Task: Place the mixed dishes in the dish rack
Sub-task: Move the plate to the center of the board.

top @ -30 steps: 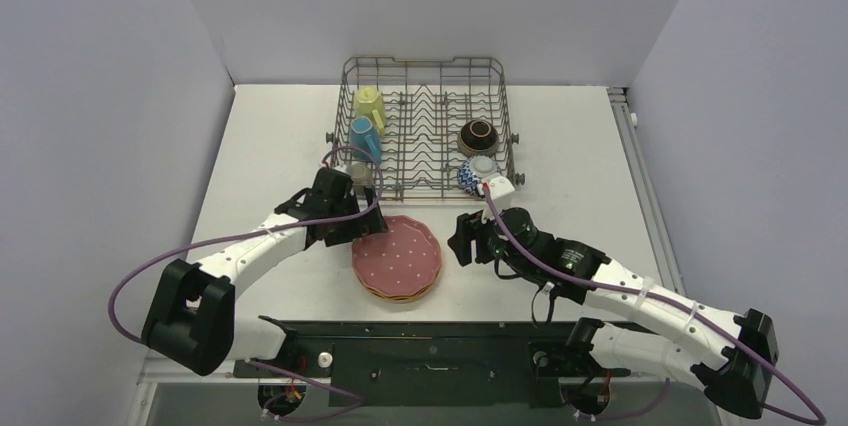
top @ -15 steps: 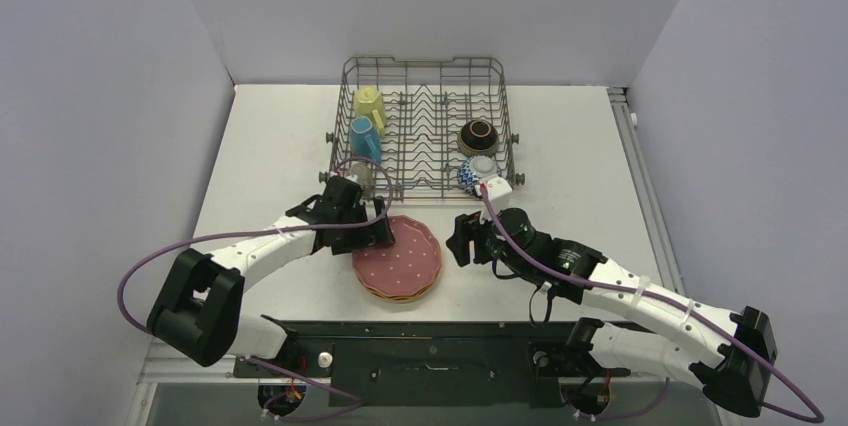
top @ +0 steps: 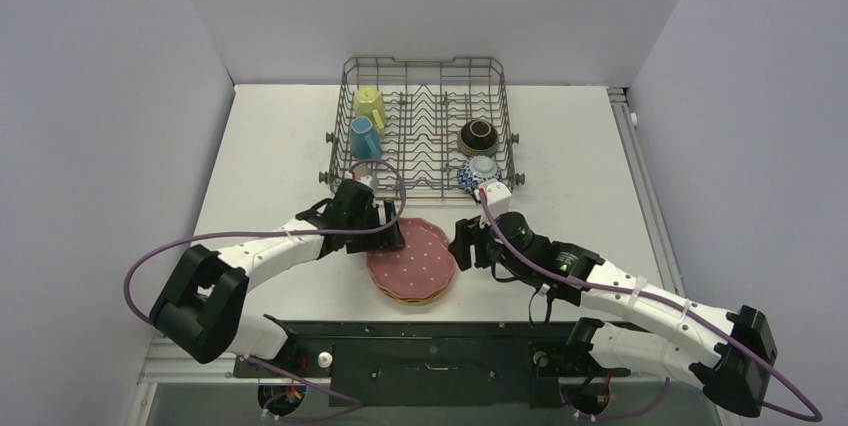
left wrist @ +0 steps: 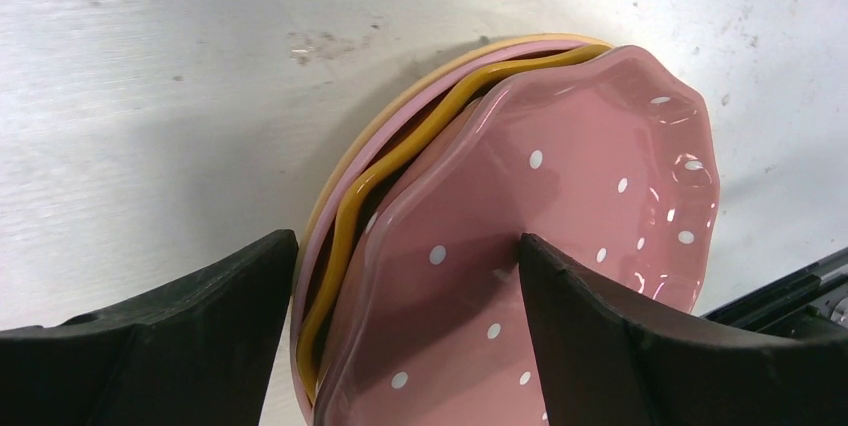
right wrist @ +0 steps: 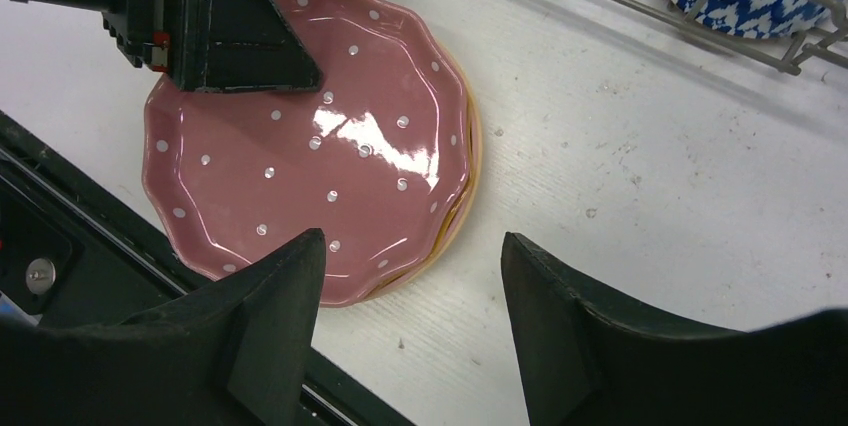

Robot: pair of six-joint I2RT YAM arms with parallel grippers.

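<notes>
The left claw [left wrist: 405, 244] stands open astride the left rim of the pink plate [left wrist: 580, 216], one finger just outside the stack [left wrist: 345, 216] and the other on the plate's face. The pink plate tops this stack on the worktop [left wrist: 150, 96], just in front of the dish rack [top: 425, 64]. The right claw [right wrist: 410, 246] hovers open and empty over the stack's right edge.

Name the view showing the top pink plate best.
Right wrist: the pink plate shows nearly its whole face. Left wrist crops it, lying on the stack. Top external shows it small, at the left pincer.
</notes>
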